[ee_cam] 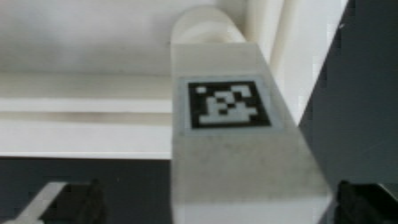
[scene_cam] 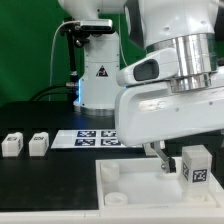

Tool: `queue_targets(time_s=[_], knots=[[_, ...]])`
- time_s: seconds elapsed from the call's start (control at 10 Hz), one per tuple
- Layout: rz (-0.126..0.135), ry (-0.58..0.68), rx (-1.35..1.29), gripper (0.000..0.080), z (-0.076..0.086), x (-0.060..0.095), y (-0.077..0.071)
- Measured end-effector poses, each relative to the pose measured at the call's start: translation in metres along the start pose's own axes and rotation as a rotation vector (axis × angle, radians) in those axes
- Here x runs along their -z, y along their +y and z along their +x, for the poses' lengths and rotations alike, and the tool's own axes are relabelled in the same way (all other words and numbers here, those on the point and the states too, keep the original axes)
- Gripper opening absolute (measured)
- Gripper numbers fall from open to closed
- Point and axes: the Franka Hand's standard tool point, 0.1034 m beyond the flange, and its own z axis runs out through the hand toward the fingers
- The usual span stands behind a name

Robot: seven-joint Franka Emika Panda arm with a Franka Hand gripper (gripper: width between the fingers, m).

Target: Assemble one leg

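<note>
- The leg, a small white stubby plastic block with a black-and-white square marker tag [scene_cam: 196, 166], is seen upright at the exterior view's right, near the camera.
- It is placed over the right part of a large flat white square piece with round corner sockets [scene_cam: 130, 190]; whether it rests on the piece cannot be told.
- In the wrist view the leg [ee_cam: 231, 150] is shown close up and blurred, tag facing the camera.
- The two-finger gripper [ee_cam: 210, 197] is set wide around the leg: dark fingers [ee_cam: 57, 203] are seen on either side, with a gap visible between one finger and the block. No grip is shown.
- Two other small white tagged blocks [scene_cam: 12, 145] [scene_cam: 38, 143] are seen side by side on the black table [scene_cam: 40, 180], at the exterior view's left, well apart from the leg.
- The marker board [scene_cam: 95, 138] is laid flat farther back, between those blocks and the arm.
</note>
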Motion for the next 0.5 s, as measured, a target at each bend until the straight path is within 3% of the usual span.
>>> queue_targets(time_s=[0.2,0.5], knots=[[0.042,-0.212,-0.008,0.0648,0.0035,0.0019,-0.0050],[0.040,-0.209,-0.044,0.0648,0.0052,0.0010,-0.0052]])
